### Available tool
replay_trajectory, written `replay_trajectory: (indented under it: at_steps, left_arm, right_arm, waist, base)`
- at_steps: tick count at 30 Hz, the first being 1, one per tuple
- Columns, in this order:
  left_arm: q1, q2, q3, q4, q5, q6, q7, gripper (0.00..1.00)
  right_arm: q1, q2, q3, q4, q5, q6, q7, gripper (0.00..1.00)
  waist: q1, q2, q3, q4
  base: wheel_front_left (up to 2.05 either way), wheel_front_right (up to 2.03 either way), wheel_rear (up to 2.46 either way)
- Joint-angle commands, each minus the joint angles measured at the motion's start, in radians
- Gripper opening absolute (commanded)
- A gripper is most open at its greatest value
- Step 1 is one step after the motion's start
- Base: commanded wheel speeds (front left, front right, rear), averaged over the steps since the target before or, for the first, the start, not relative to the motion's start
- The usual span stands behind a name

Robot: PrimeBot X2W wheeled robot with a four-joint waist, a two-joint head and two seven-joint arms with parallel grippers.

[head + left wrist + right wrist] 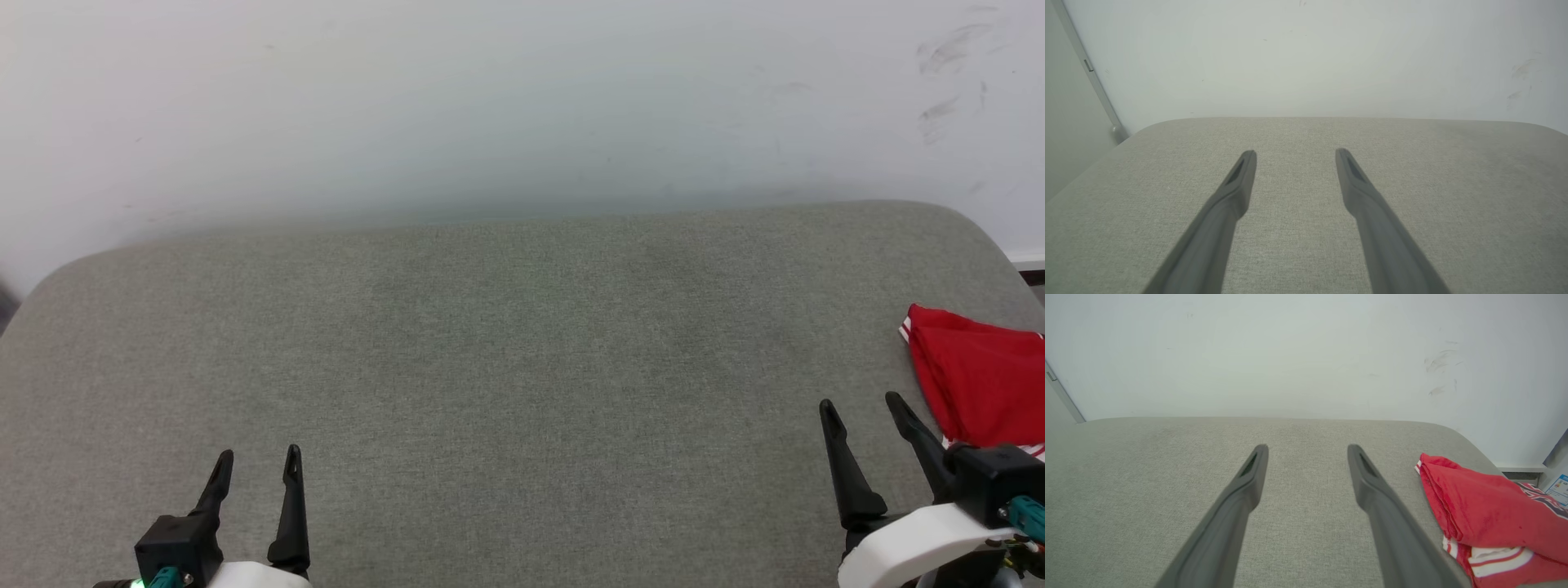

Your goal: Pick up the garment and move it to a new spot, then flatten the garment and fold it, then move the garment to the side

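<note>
Fingers (1237, 188) splayed, left hand (259, 452), right hand (859, 400), empty

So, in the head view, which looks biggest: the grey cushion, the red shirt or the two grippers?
1. Cushion, by far.
2. Shirt, though the picture's edge cuts it off.
3. Right gripper and left gripper: too alike to rank.
</note>
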Motion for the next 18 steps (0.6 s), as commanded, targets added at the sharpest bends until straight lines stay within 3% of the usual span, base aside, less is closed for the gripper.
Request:
replay_trajectory:
  at_steps: [1, 12, 13, 18]
  left_arm:
    - [0.002, 0.004, -0.001, -0.003, 0.005, 0.005, 0.001, 1.00]
    - [-0.009, 0.003, -0.006, -0.002, -0.007, -0.001, 0.006, 1.00]
    - [-0.001, 0.000, -0.007, -0.001, -0.004, -0.001, 0.006, 0.00]
    - [0.001, -0.028, 0.007, 0.011, -0.053, -0.019, 0.019, 0.00]
  right_arm:
    - [0.013, 0.004, -0.001, -0.003, -0.008, 0.000, 0.005, 1.00]
    - [0.006, 0.001, -0.002, -0.001, -0.005, 0.000, -0.004, 1.00]
    - [0.000, 0.000, -0.001, 0.000, -0.003, 0.000, -0.001, 0.00]
    - [-0.009, 0.002, -0.004, 0.033, 0.063, 0.000, 0.003, 0.00]
  waist:
    - [0.0002, -0.0001, 0.001, 0.001]
    - [0.0002, -0.0001, 0.001, 0.001]
    - [0.0002, -0.0001, 0.001, 0.001]
    - [0.0002, -0.0001, 0.002, 0.003]
  base:
    - [0.00, 0.00, 0.00]
    - [0.00, 0.00, 0.00]
    - [0.00, 0.00, 0.00]
    - [0.00, 0.00, 0.00]
